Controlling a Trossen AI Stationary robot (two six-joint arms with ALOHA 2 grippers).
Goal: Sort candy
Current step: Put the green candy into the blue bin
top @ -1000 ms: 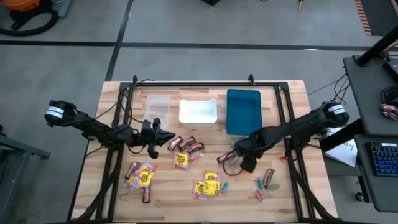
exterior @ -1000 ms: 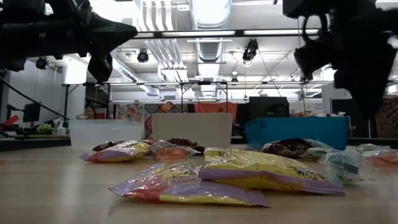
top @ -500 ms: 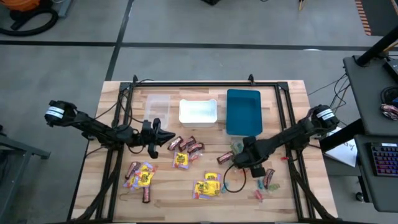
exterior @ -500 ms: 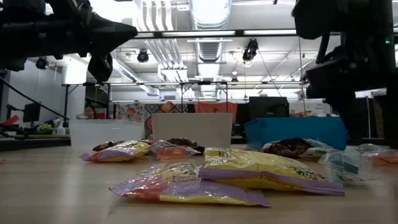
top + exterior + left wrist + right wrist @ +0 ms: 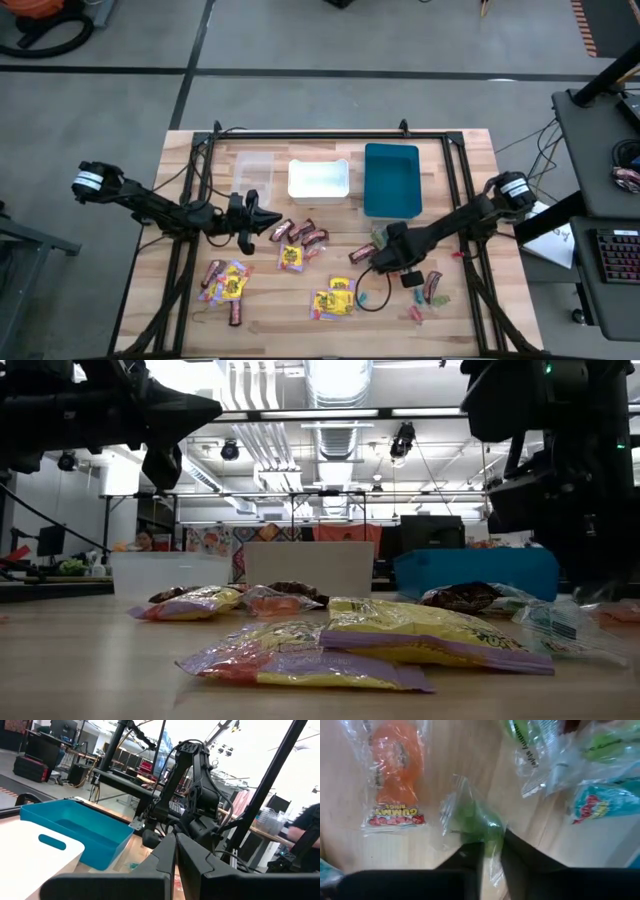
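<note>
Table [image 5: 470, 160]: wood top, black frame round it.

Bins, far side, in a row: clear bin [image 5: 252, 172], white bin [image 5: 319, 180], blue bin [image 5: 391, 178]. In high view white and blue look to hold no candy; clear one can't tell.

Candy, loose on table nearer than bins:
- yellow packets [image 5: 333, 298] centre-front; more yellow packets w/ a dark bar at left-front [image 5: 226, 281]; one more yellow packet [image 5: 291, 258] between.
- dark brown-red bars [image 5: 300, 233] in a cluster just in front of white bin.
- small green/teal/red pieces [image 5: 430, 297] at right-front, w/ a dark bar beside them.
- orange gummy pack [image 5: 395, 755], clear wrapper, flat on wood near right gripper.

Right gripper [image 5: 489, 849]: down at table level, front of blue bin, amid small pieces. Fingers closed nearly together, pinching clear wrapper of a green candy [image 5: 479, 820]. Candy lies on/just at the wood.

Left gripper [image 5: 252, 218]: raised over table, front of clear bin. Fingers closed together, nothing between them.
</note>
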